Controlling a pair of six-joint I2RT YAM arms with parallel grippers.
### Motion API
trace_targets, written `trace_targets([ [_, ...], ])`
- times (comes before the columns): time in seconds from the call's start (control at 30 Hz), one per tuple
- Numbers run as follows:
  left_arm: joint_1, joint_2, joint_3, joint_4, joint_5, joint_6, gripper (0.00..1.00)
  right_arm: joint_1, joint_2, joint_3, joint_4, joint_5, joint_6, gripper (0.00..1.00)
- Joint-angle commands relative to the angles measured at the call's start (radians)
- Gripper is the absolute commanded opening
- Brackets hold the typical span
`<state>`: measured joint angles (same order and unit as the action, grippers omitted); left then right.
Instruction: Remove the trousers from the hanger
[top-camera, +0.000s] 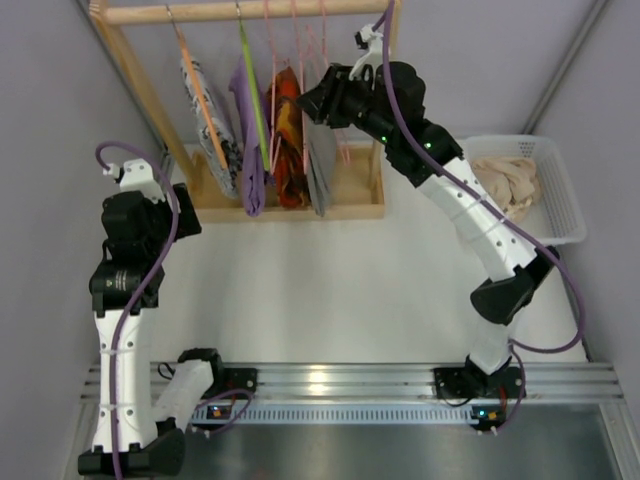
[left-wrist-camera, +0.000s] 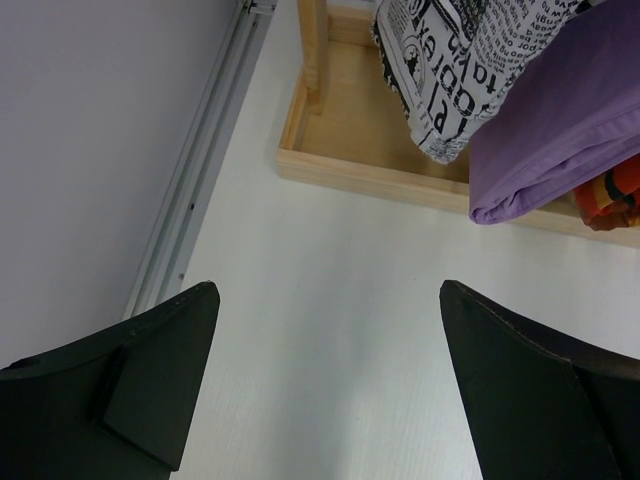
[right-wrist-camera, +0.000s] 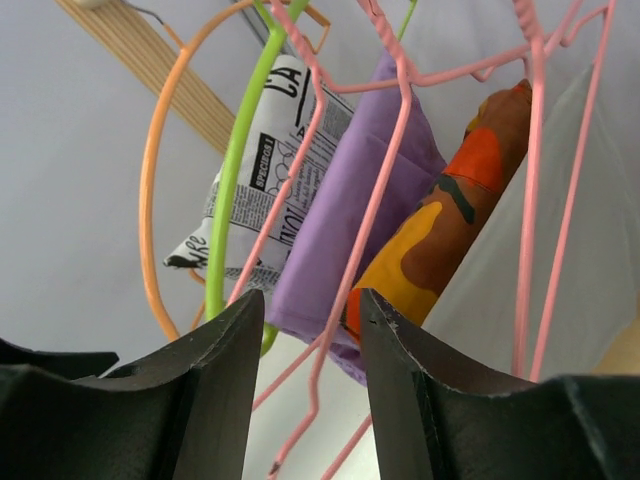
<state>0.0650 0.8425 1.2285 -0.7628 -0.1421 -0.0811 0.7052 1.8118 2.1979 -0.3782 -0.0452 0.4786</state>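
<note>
Several trousers hang folded over wire hangers on a wooden rack (top-camera: 250, 12): newspaper-print (top-camera: 205, 125) on an orange hanger, purple (top-camera: 250, 150) on a green hanger, orange-patterned (top-camera: 287, 140) and grey (top-camera: 322, 160) on pink hangers. My right gripper (top-camera: 310, 104) is up at the pink hangers, open. In the right wrist view a pink hanger wire (right-wrist-camera: 352, 270) runs through the gap between the fingertips of the right gripper (right-wrist-camera: 313, 305), not pinched. The purple (right-wrist-camera: 340, 220) and orange-patterned (right-wrist-camera: 440, 230) trousers hang just beyond. My left gripper (top-camera: 185, 222) is open and empty, well above the table left of the rack; it also shows in the left wrist view (left-wrist-camera: 330, 290).
The rack's wooden base tray (top-camera: 290, 211) lies on the white table, with its corner post (left-wrist-camera: 312, 50) ahead of the left gripper. A white basket (top-camera: 560, 200) with a beige cloth (top-camera: 508, 180) stands at the right. A wall rail (left-wrist-camera: 200, 160) runs along the left.
</note>
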Motion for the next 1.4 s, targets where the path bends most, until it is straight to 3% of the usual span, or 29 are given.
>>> trace_targets([
  [0.0, 0.007, -0.013, 0.002, 0.033, 0.013, -0.009, 0.99, -0.022, 0.027, -0.003, 0.076, -0.045, 0.044, 0.45],
  [0.3, 0.007, -0.017, -0.017, 0.034, 0.007, -0.008, 0.99, -0.073, 0.093, -0.075, 0.271, -0.364, 0.235, 0.34],
  [0.47, 0.007, -0.025, -0.03, 0.034, 0.006, -0.005, 0.99, -0.073, 0.113, -0.072, 0.275, -0.357, 0.253, 0.31],
  [0.67, 0.009, -0.025, -0.035, 0.036, 0.01, -0.006, 0.99, -0.072, 0.113, -0.063, 0.282, -0.358, 0.273, 0.35],
  [0.93, 0.007, -0.025, -0.037, 0.036, 0.016, -0.006, 0.99, -0.085, 0.123, -0.073, 0.291, -0.366, 0.281, 0.28],
  [1.37, 0.013, -0.01, -0.021, 0.034, 0.039, -0.023, 0.99, -0.159, 0.146, -0.168, 0.525, -0.518, 0.489, 0.24],
])
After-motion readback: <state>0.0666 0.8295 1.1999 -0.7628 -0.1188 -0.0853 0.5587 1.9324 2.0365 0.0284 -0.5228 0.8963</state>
